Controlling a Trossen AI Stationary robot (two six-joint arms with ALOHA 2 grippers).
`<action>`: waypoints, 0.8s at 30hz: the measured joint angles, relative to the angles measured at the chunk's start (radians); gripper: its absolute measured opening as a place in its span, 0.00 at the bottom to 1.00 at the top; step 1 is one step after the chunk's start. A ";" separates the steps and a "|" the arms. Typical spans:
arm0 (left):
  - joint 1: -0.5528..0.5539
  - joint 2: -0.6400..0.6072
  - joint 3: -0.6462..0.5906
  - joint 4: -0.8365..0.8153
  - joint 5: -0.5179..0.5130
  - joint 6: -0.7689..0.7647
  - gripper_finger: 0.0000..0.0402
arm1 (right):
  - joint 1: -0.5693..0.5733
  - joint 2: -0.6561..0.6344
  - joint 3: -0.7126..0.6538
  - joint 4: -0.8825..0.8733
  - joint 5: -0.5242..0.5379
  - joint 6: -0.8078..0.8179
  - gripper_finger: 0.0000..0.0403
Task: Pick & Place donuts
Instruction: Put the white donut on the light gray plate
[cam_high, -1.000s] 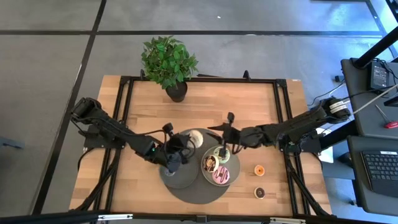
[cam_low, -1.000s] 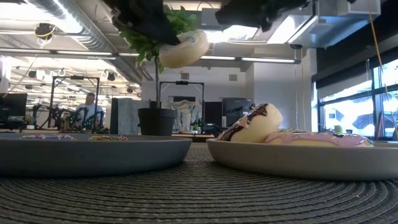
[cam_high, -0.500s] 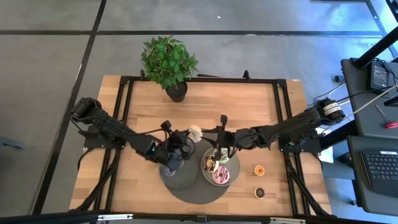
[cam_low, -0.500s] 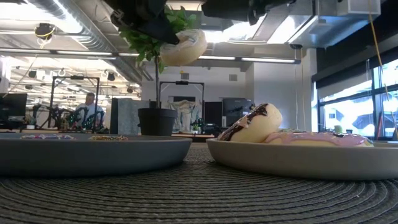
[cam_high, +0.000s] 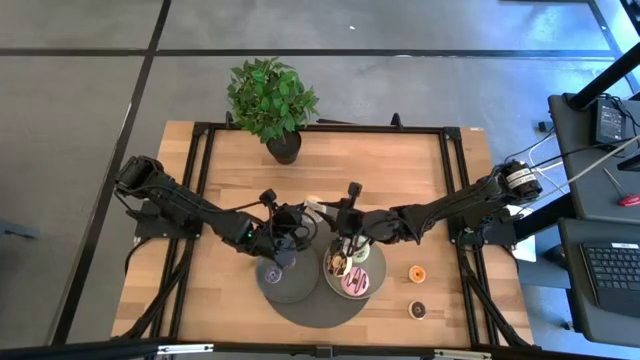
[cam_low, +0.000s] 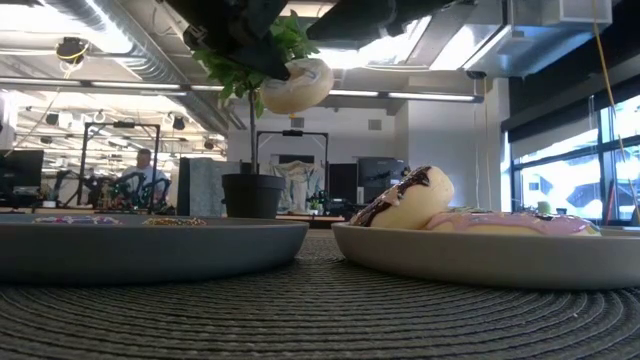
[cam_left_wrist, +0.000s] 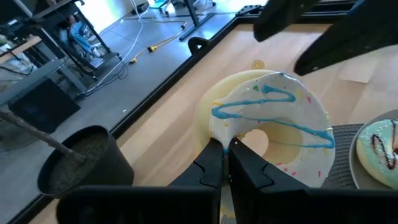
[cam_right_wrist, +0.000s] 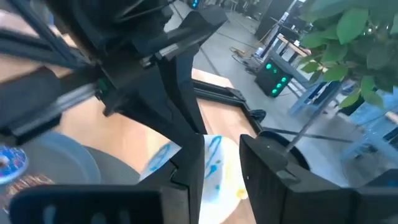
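Note:
The cream donut (cam_high: 314, 206) (cam_left_wrist: 273, 124) (cam_low: 293, 85), drizzled with blue, hangs in the air just beyond the two grey plates, and my left gripper (cam_high: 303, 213) (cam_left_wrist: 225, 149) is shut on it. My right gripper (cam_high: 333, 213) (cam_right_wrist: 221, 146) is open and comes in from the right. Its two fingers stand near the donut's (cam_right_wrist: 214, 165) far rim. The right plate (cam_high: 378, 272) carries the green, chocolate (cam_low: 410, 200) and pink (cam_low: 510, 222) donuts. On the left plate (cam_high: 290, 292) lies a purple mini (cam_high: 272, 272). My left gripper pinches the cream donut's near rim (cam_left_wrist: 235, 135) between its two fingertips, coming level from the table's left. The donut stands tilted on edge with its iced face toward the wrist, lifted clear of table and plates. My right gripper: I cannot tell whether its fingers (cam_right_wrist: 186, 168) touch the donut.
Both plates sit on a dark round mat (cam_high: 320, 305). An orange mini (cam_high: 417, 272) and a dark brown mini (cam_high: 417, 309) lie on the wood to the right. A potted plant (cam_high: 272, 100) stands at the far edge. Bare wood lies at the table's left and far right.
My right gripper has moved toward the table's left, up to the cream donut, rolling as it went, and its fingers are now close to the donut's rim. The gap between its fingers looks unchanged.

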 joint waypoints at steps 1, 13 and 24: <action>0.000 0.000 0.000 -0.001 0.001 0.000 0.02 | 0.000 0.000 0.004 -0.013 0.002 -0.009 0.26; 0.012 0.001 -0.005 -0.002 0.009 0.000 0.02 | -0.033 0.000 0.006 -0.024 -0.052 0.008 0.48; 0.020 0.001 -0.005 0.003 0.006 0.000 0.02 | -0.051 0.035 0.006 -0.038 -0.051 0.034 0.51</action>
